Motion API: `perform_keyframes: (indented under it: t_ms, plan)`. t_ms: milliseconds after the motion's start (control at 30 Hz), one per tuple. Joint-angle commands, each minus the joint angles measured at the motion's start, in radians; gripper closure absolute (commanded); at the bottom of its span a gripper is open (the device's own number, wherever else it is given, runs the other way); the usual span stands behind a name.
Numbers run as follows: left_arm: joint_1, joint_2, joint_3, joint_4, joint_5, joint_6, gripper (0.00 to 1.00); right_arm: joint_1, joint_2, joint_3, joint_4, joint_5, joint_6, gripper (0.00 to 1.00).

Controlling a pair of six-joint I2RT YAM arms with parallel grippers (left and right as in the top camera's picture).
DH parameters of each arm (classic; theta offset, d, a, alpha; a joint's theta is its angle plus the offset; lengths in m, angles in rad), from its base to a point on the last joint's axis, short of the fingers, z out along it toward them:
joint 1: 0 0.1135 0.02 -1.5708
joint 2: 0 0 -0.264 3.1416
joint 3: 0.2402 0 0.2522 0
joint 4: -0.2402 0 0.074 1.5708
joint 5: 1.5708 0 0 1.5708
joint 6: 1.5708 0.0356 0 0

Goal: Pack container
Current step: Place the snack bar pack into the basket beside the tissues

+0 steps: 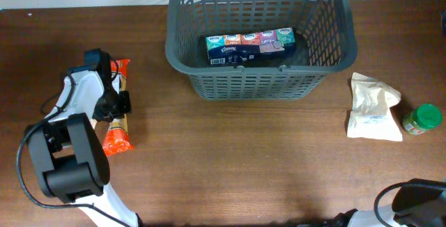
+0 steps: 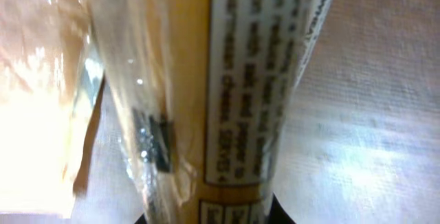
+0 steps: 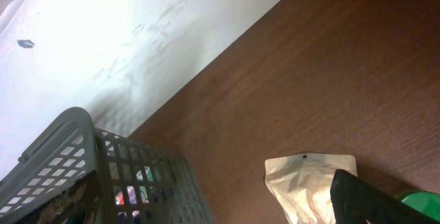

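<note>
The container [image 1: 182,18] is a dark grey lattice basket at the back centre, and its corner also shows in the right wrist view [image 3: 75,138]. A multipack of tissues [image 1: 249,47] lies inside it. My left gripper [image 1: 116,104] is down over a long clear pasta packet with orange ends [image 1: 116,138] at the far left. In the left wrist view its fingers [image 2: 213,218] hug both sides of the packet [image 2: 227,80]. My right gripper is high at the front right. Two dark fingers show, wide apart, with nothing held.
A white pouch [image 1: 373,107] and a green-lidded jar [image 1: 422,119] lie to the right of the basket. Both also show in the right wrist view, the pouch [image 3: 302,183] and the jar lid [image 3: 421,202]. A pale wall runs behind the table's far edge.
</note>
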Motion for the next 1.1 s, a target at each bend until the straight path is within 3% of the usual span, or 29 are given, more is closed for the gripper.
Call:
perform_keyframes:
  t_ms: [0, 200, 400, 467, 700, 833, 1067]
  plan:
    - [0.005, -0.025, 0.231, -0.117, 0.014, 0.006, 0.98, -0.003, -0.005, 0.012, 0.002, -0.012, 0.005, 0.01]
    - [-0.021, -0.078, 0.758, -0.319, 0.03, 0.029, 0.98, -0.003, -0.005, 0.012, 0.002, -0.012, 0.005, 0.01]
    - [-0.232, -0.114, 1.156, -0.333, 0.142, 0.292, 0.98, -0.003, -0.005, 0.012, 0.002, -0.012, 0.005, 0.01]
    - [-0.318, -0.115, 1.217, -0.324, 0.142, 0.385, 0.98, -0.003, -0.005, 0.012, 0.002, -0.012, 0.005, 0.01]
    - [-0.705, -0.1, 1.258, -0.198, 0.14, 0.896, 0.98, -0.003, -0.005, 0.012, 0.002, -0.012, 0.005, 0.01]
    - [-0.783, -0.047, 1.258, -0.124, 0.115, 0.974, 0.98, -0.003, -0.005, 0.012, 0.002, -0.012, 0.005, 0.01]
    - [-0.787, 0.148, 1.258, -0.128, 0.114, 0.976, 0.98, -0.003, -0.005, 0.012, 0.002, -0.011, 0.005, 0.01]
